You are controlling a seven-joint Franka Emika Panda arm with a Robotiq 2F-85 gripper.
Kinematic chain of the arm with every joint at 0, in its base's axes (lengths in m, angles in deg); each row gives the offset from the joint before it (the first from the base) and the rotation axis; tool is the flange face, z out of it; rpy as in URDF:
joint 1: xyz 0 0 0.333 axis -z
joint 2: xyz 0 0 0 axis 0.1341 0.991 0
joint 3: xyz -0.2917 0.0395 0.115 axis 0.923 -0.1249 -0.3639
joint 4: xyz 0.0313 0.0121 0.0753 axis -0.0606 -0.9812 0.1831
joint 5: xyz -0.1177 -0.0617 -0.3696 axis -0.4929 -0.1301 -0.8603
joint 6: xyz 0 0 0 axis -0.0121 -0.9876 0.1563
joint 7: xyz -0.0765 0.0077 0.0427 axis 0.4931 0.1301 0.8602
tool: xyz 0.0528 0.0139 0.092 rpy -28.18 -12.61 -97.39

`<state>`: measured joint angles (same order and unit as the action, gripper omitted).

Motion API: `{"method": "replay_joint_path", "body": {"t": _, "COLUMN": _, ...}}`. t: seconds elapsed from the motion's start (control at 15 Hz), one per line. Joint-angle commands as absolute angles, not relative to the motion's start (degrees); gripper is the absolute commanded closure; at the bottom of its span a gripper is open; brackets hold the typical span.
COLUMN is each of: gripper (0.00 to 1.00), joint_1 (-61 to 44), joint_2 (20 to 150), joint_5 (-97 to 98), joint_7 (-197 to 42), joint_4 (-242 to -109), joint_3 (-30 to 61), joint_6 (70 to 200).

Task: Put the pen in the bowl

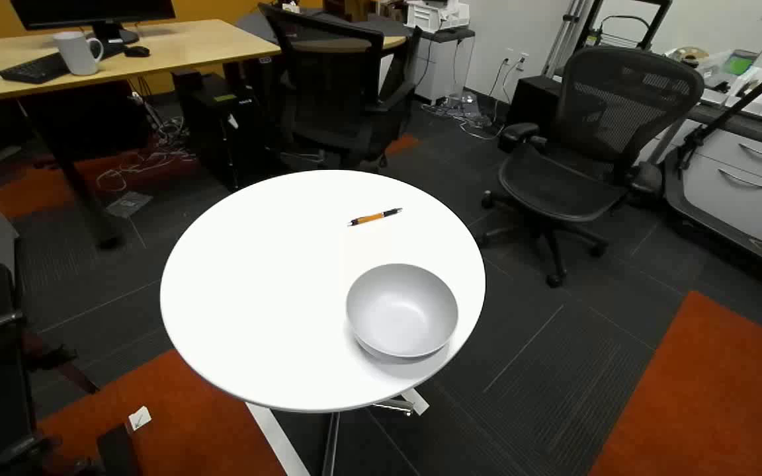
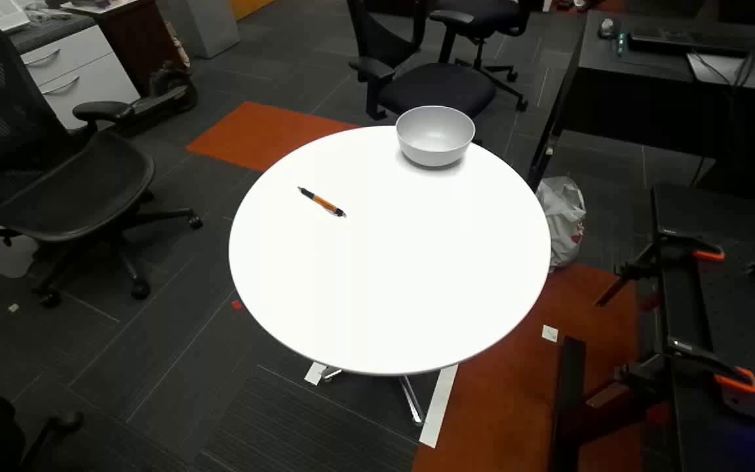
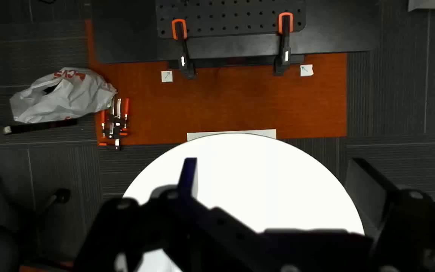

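The pen (image 1: pixel 374 217) is thin, orange with black ends, and lies flat on the white round table (image 1: pixel 255 297). It also shows in an exterior view (image 2: pixel 322 202). The bowl (image 1: pixel 402 311) is round, silver-grey and deep, and stands upright near the table's edge, apart from the pen. It also shows in an exterior view (image 2: pixel 435 134), with no object visible inside it. My gripper (image 3: pixel 273 168) is open and empty in the wrist view, high above the table, its fingers wide apart. The gripper is out of both exterior views. In the wrist view the pen is hidden; I cannot make out the bowl.
A black mesh chair (image 1: pixel 586 132) stands beside the round table (image 2: pixel 384 282). A dark bench with orange-tipped clamps (image 2: pixel 738 380) stands on another side. A white plastic bag (image 3: pixel 66 96) lies on the floor. A wooden desk (image 1: pixel 189 43) stands farther back.
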<state>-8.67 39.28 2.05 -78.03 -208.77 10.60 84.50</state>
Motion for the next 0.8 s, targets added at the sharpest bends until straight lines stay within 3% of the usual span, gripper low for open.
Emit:
{"method": "replay_joint_path", "body": {"t": 0.0, "gripper": 0.0, "joint_1": -8.3, "joint_2": 39.3, "joint_5": 2.2, "joint_7": -78.2, "joint_4": -208.6, "joint_3": 10.3, "joint_6": 84.3}}
{"method": "replay_joint_path", "body": {"t": 0.73, "gripper": 0.0, "joint_1": -8.2, "joint_2": 44.3, "joint_5": 1.0, "joint_7": -79.7, "joint_4": -206.1, "joint_3": 10.9, "joint_6": 88.1}}
